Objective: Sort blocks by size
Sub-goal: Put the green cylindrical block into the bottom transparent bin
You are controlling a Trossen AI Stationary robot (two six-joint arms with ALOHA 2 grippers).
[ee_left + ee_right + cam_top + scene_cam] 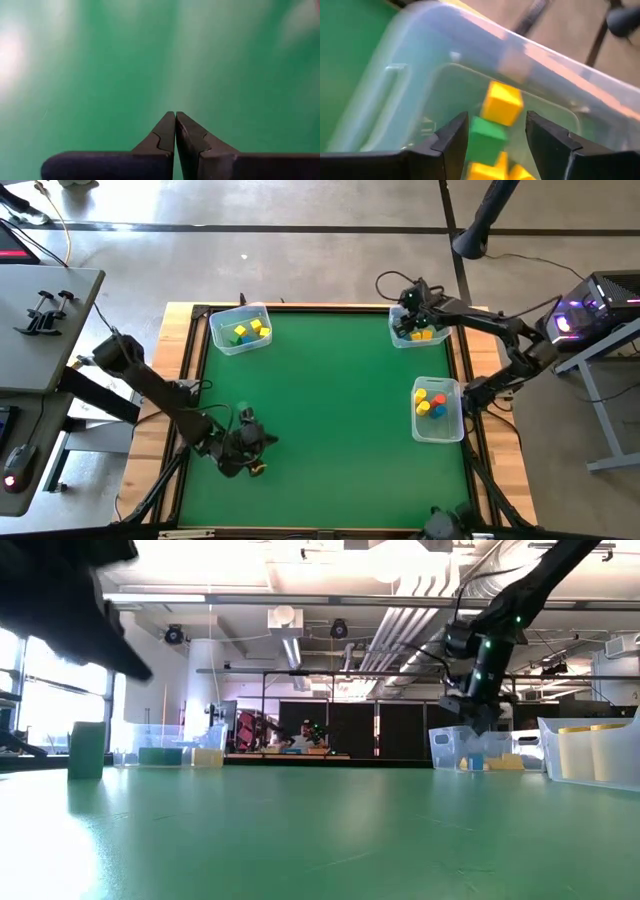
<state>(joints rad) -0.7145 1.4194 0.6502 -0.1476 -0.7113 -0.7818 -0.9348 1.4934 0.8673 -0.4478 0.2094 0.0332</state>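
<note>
High view: the green table is seen with three clear bins. The right gripper, jaws released, is held over the far-right bin, above yellow and green blocks. The left gripper is clenched empty near the table's left edge.

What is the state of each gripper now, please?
Left gripper: closed, holding nothing, low over the green mat.
Right gripper: open over the far right bin, holding nothing.

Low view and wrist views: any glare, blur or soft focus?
Low view: ceiling lights blow out; the near green block is soft. Left wrist view: bright glare on the mat beyond the shut left pincer. Right wrist view: bin and yellow block motion-blurred.
</note>
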